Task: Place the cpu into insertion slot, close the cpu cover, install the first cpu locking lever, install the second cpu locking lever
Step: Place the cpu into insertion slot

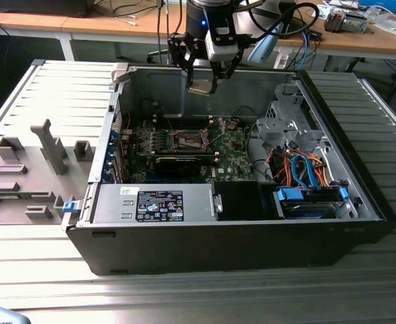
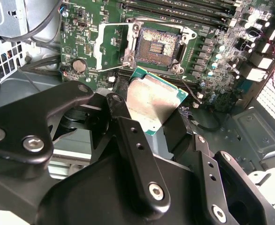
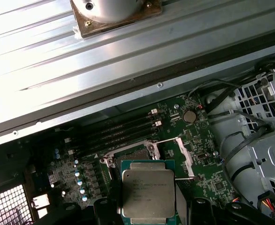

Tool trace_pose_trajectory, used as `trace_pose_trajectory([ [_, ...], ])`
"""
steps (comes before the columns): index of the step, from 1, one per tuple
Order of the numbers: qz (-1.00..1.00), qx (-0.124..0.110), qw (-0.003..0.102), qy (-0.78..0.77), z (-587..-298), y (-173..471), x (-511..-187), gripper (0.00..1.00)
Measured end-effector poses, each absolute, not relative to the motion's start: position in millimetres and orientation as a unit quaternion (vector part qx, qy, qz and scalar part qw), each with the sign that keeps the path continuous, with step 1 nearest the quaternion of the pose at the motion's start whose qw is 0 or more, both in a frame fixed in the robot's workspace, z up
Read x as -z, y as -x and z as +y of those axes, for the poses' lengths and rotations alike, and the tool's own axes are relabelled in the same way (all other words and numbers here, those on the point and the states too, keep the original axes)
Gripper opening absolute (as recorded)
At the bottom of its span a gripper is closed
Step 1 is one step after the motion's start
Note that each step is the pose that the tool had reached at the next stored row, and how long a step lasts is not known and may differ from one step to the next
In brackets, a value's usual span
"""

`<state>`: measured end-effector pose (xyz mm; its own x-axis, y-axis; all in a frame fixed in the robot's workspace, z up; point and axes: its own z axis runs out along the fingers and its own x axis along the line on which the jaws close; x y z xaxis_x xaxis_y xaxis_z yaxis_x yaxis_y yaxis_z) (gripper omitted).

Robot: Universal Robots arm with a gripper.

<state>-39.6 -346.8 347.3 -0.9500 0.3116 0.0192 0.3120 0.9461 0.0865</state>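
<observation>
My gripper [image 1: 202, 82] hangs high over the open computer case, shut on the cpu [image 1: 200, 88], a flat square chip with a silvery top. In both wrist views the cpu [image 2: 151, 99] [image 3: 147, 193] sits between the black fingers [image 2: 128, 136], held by its edges. The insertion slot [image 2: 157, 46] lies uncovered on the green board [image 1: 235, 158] well below, its brownish contact field showing. The cpu cover [image 2: 110, 44] stands swung open beside the slot. In the first wrist view the cpu hides most of the slot, and the cover [image 3: 180, 157] shows next to it.
The black case [image 1: 252, 243] holds a power supply [image 1: 154, 202] at the front, a metal drive cage [image 1: 286, 121] and coloured cables [image 1: 306, 172] on the exterior view's right. Narrow black memory slots [image 3: 118, 131] run beside the socket. A grey fixture tray [image 1: 29, 169] lies on the exterior view's left.
</observation>
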Motion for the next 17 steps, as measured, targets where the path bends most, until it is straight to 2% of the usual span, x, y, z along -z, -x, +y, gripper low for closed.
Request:
trace_pose_trajectory([
  [17,-0.985,0.044,0.002,0.167,-346.8,39.6,-347.2,0.55],
])
